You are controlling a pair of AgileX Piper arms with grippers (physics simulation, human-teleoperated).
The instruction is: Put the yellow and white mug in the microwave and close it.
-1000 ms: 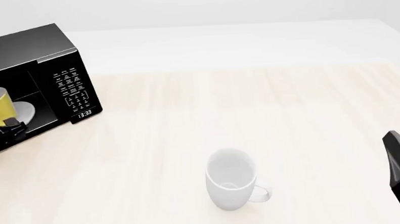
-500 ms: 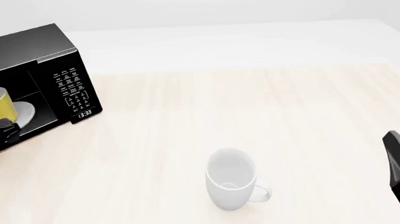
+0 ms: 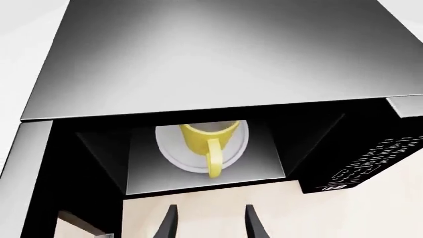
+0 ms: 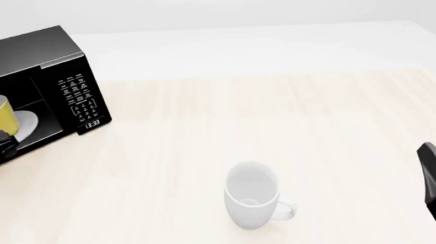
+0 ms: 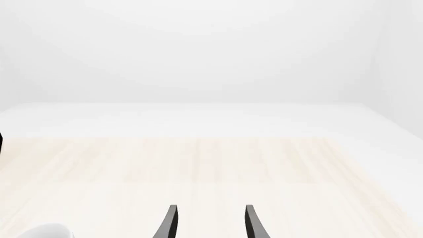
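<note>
Left gripper: fingers spread, holding nothing, poised just outside the microwave opening. Yellow mug stands upright on the white turntable inside the cavity, handle facing the gripper, clear of the fingertips. Door is open. Right gripper: fingers parted, empty, over bare tabletop at the right side. A white mug stands mid-tabletop, well apart from both.
</note>
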